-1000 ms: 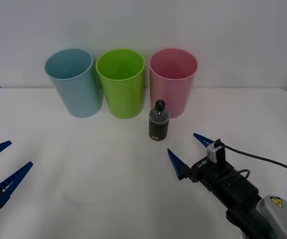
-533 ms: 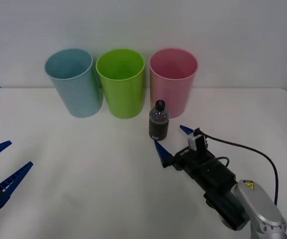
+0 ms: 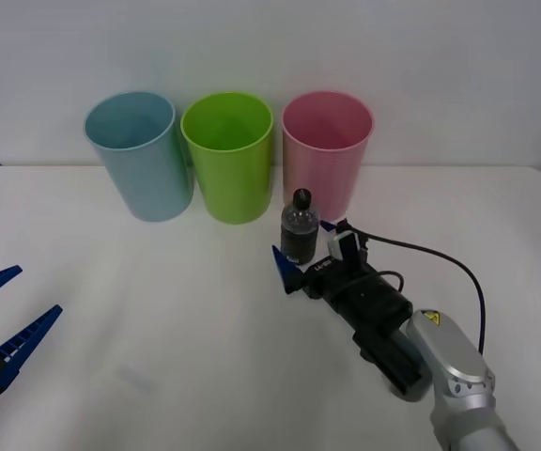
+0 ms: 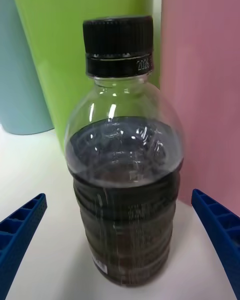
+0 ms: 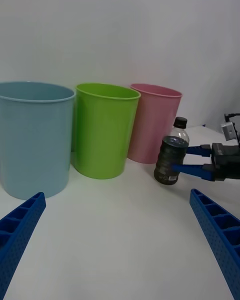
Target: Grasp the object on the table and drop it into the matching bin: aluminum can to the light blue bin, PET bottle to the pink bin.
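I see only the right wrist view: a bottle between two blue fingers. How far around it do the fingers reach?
Observer: In the front view the open right hand has one fingertip on each side of the PET bottle, low on its dark band.
Operator: Where is the other arm?
Observer: The left hand waits open at the table's near left edge.
Operator: Which bin is farthest right?
Observer: The pink bin, of three in a row.

The right gripper (image 5: 186,160) brackets the upright bottle (image 5: 170,153) in front of the pink bin (image 5: 153,122), fingers spread.
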